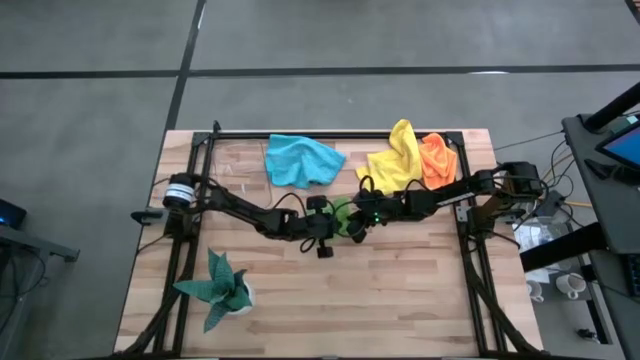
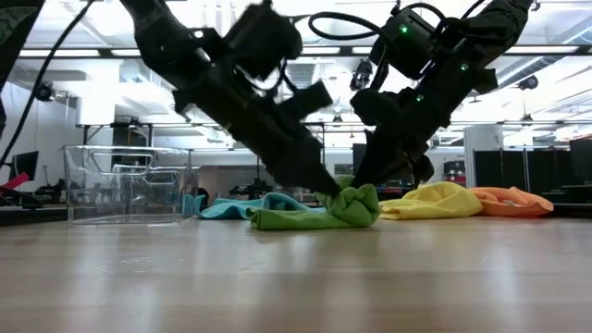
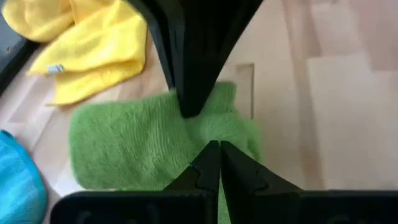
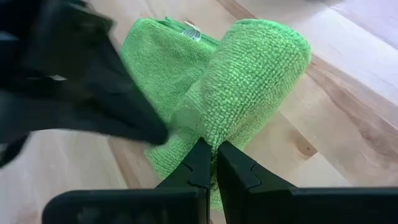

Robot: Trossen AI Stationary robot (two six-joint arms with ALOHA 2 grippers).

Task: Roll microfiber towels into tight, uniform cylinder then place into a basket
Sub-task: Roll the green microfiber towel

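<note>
At tabletop (image 1: pixel 400 290) centre | green towel (image 2: pixel 319 211) half-rolled | left gripper (image 3: pixel 217 158) and right gripper (image 4: pixel 211 158), both closed, press on it | next: finish roll toward 9 o'clock, then basket (image 2: pixel 125 185)

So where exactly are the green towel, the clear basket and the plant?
green towel (image 4: pixel 255 81): right wrist view, on its rolled part.
clear basket (image 2: pixel 125 185): low view, on its front wall.
plant (image 1: pixel 215 285): high view, on its leaves.

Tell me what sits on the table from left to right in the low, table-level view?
Clear see-through plastic basket → crumpled bright blue towel → half-rolled lime green towel, both shut grippers at it → rumpled yellow towel → rumpled orange towel.
</note>
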